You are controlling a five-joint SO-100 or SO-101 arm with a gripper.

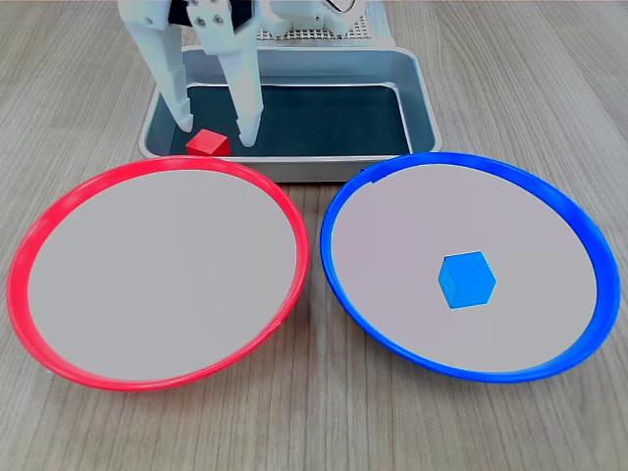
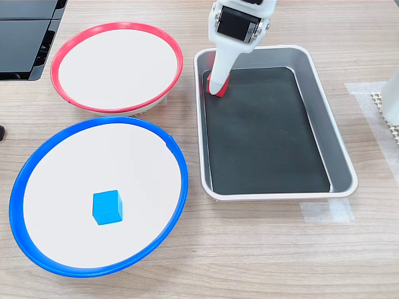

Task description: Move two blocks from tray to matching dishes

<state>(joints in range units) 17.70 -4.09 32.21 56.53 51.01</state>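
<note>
**Blue cube plated, red cube between the fingers in the tray**

Two cubes counted. Blue block (image 1: 467,280) lying in the blue-rimmed dish (image 1: 339,211), toward five o'clock of that dish's centre in the first exterior view, clear of the rim. Red block (image 1: 208,143) down on the dark floor of the tray (image 1: 417,83), tucked into the corner at seven o'clock of the pan in the first exterior view, at eleven o'clock of the pan in the second exterior view.

Two dishes counted, side by side on the wooden table (image 1: 549,108), rims nearly meeting. Red-rimmed dish (image 1: 39,235) holding nothing. One tray, set at twelve o'clock of the two dishes in the first exterior view.

One white gripper (image 1: 214,132), reaching down into the tray. Fingers spread, one tip (image 1: 183,120) on either side of the red block and just above it; contact with the cube impossible to judge. From the second exterior view, only part of the red block (image 2: 219,91) visible beneath the gripper (image 2: 216,87).
</note>
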